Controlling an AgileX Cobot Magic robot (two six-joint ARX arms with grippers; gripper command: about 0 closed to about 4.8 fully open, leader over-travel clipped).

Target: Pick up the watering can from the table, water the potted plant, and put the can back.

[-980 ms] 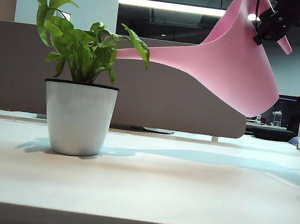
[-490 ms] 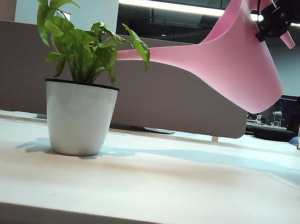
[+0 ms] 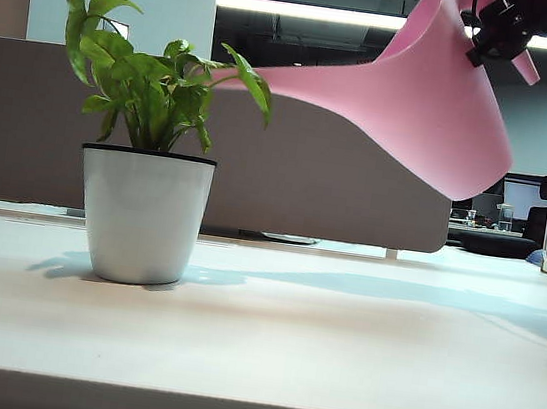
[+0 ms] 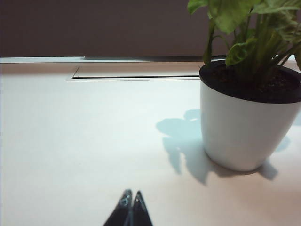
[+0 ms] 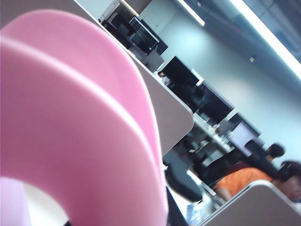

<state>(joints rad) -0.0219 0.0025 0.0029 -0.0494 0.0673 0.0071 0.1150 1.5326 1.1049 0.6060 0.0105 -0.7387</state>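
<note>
Tilting watering can (image 3: 432, 109), spout toward potted plant (image 3: 150, 148)

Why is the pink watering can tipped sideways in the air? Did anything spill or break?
Nothing looks wrong. The right gripper holds the watering can tilted, its spout reaching the potted plant's leaves, which is how you pour. The table shows no puddle, and the pot stands upright. The left gripper rests shut nearby.
</note>
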